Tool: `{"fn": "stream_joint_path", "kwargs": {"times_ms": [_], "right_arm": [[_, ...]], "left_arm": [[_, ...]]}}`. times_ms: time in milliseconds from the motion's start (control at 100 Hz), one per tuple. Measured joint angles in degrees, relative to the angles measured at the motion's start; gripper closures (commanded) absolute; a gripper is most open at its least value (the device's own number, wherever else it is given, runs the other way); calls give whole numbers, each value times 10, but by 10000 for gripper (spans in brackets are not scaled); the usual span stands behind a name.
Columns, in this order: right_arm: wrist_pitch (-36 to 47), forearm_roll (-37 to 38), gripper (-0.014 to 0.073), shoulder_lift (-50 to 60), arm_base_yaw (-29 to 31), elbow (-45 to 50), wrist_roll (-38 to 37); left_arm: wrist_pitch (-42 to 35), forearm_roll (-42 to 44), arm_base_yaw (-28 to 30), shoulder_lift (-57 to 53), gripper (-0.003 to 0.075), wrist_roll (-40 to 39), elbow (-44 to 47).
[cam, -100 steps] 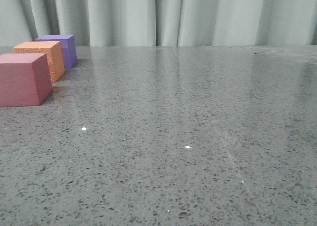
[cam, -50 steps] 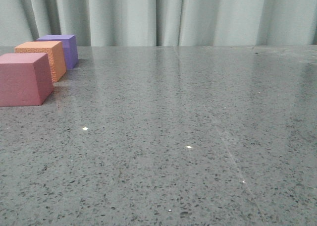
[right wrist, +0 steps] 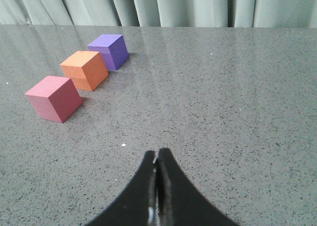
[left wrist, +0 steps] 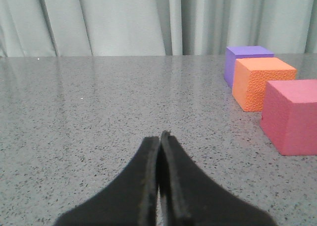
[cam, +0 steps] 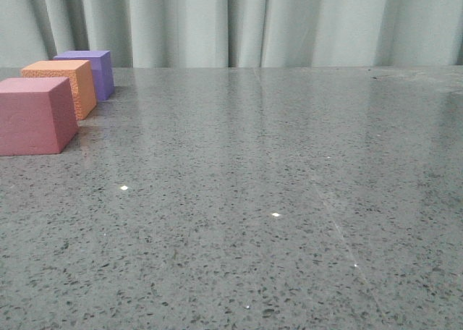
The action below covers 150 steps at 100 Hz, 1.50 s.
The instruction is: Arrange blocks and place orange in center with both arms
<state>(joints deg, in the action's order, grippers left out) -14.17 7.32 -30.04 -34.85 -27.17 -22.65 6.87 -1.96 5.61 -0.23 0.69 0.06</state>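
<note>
Across the desk (cam: 289, 200) you have a broad, glossy, grey speckled stone-like surface, flat and reflective, with a pale pleated curtain (cam: 239, 22) hanging behind it. Toward its far left side, three cubes stand in one line running away from the robot: pink block (cam: 35, 115) nearest, orange block (cam: 61, 84) in the middle, purple block (cam: 90, 71) farthest. Orange already sits between the other two, so you may judge the arrangement essentially complete; nothing visible remains except perhaps tidying the spacing, since narrow gaps show in the right wrist view.

All three blocks are matte, sharp-edged and similar in size. The orange one shows a rough, pitted face; the pink and purple faces look smoother.

Your left gripper (left wrist: 160, 137) is clenched with its dark jaws pressed together on nothing, well apart from the row. Your right gripper (right wrist: 156, 156) is likewise clenched and empty, also clear of the blocks.
</note>
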Motion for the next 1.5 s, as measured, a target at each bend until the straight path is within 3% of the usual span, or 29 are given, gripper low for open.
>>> {"fn": "stream_joint_path", "kwargs": {"times_ms": [530, 780, 950, 1160, 1500], "right_arm": [[42, 1, 715, 18, 15, 26, 0], [119, -14, 715, 79, 117, 119, 45], [124, -51, 715, 125, 200, 158, 123], [131, -55, 715, 191, 292, 214, 140], [113, -55, 715, 304, 352, 287, 141]], "left_arm": [[0, 1, 0, 0, 739, -1, 0], [0, 1, 0, 0, 739, -1, 0], [0, 1, 0, 0, 739, -1, 0], [0, 1, 0, 0, 739, -1, 0], [0, 1, 0, 0, 739, -1, 0]]}}
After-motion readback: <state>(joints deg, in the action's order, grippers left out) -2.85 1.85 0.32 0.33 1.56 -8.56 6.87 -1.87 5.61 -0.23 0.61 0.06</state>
